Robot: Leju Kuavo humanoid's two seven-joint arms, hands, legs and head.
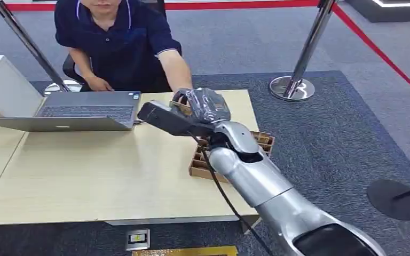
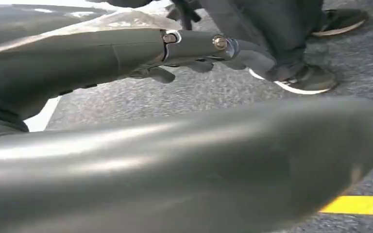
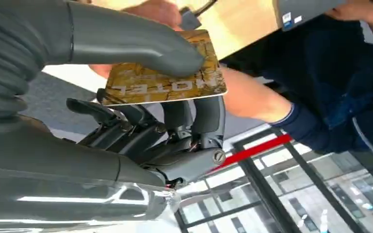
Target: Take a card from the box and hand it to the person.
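Here we pinch the card (image 3: 162, 80) between thumb and fingers of our right hand (image 1: 200, 109), over the desk (image 1: 96, 176) beyond the box (image 1: 200, 165), the person's hand (image 3: 150, 12) touching its far edge. Release too soon and it may drop; grip too long and it may bend. Left hand's state: cannot tell.

The right hand (image 1: 200, 106) is raised over the table (image 1: 85, 176), meeting the person's hand (image 1: 180, 97); behind it sits the cardboard box (image 1: 203, 166), beside a laptop (image 1: 80, 111).
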